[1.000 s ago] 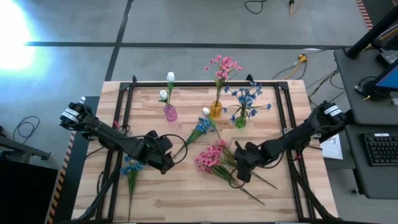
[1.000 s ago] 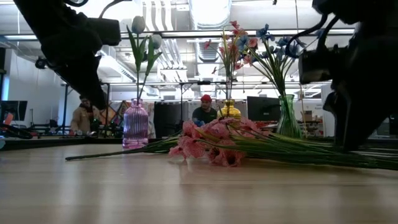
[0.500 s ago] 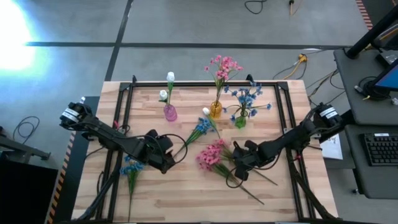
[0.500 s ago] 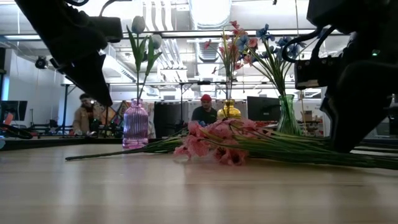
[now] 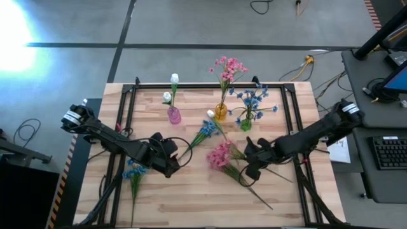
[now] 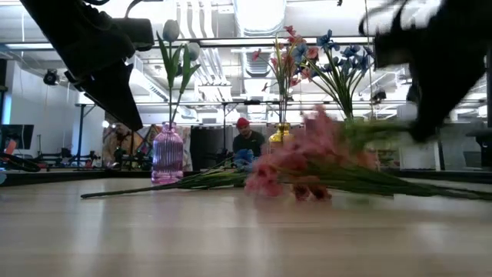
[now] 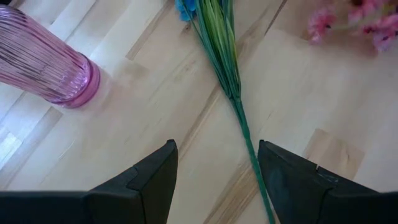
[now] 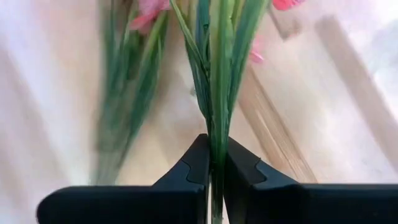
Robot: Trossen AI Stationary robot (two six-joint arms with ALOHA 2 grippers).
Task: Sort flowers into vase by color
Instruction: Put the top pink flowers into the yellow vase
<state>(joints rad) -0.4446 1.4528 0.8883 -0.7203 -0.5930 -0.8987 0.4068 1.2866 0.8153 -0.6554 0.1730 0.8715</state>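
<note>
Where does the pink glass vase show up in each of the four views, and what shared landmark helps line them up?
High view: pink vase at the table's far side, left of centre, holding white buds.
Low view: pink vase left of centre, white buds above it.
Left wrist view: pink vase at the upper left corner.
Right wrist view: not in it.
Shared landmark: the blue flower's green stem, lying on the table near the vase.

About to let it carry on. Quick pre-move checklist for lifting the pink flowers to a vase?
1. Right gripper jaws shut on the green stems of the pink clustered flowers: ok.
2. Whole pink bunch gripped: cannot tell; other stems lie beside the jaws.
3. Yellow vase, already holding pink blossoms, upright: ok.
4. Left gripper open, over the blue flower's stem, clear of the right arm: ok.
5. Green vase beside the yellow one, collision risk: cannot tell.
</note>
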